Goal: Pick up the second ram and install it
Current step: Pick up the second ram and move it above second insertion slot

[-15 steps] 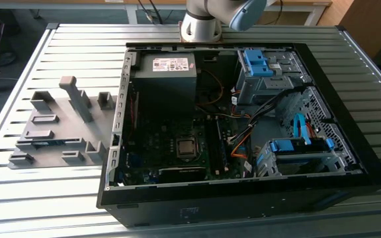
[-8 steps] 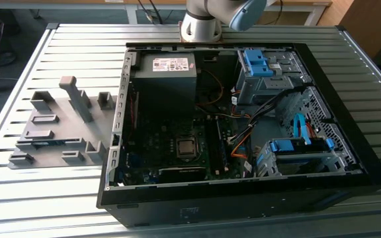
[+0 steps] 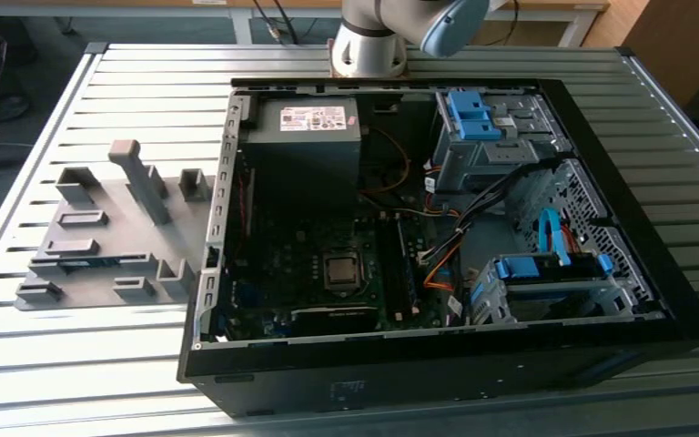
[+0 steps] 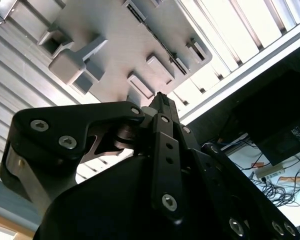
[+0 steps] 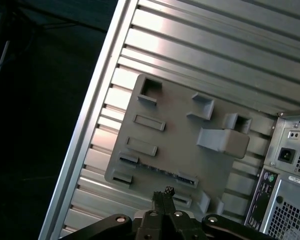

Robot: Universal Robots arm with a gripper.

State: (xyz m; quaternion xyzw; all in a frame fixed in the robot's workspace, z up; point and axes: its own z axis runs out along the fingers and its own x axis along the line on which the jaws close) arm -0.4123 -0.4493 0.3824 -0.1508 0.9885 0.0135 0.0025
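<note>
Our end effector (image 5: pixel 163 192), clenched and empty, hovers over the second ram (image 5: pixel 160 169) in the grey fixture (image 5: pixel 180 125). We judge this the pickup approach, and grasping calls for parted fingers.

Exterior view high over computer case (image 3: pixel 447 387); both wrist views above fixture plate (image 5: pixel 175 145) (image 4: pixel 115 40) (image 3: pixel 119 241), in all 3.

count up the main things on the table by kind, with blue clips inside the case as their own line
computer case: 1
grey fixture plate: 1
ram stick on the plate: 1
blue drive-bay clips: 2
total: 5
</note>
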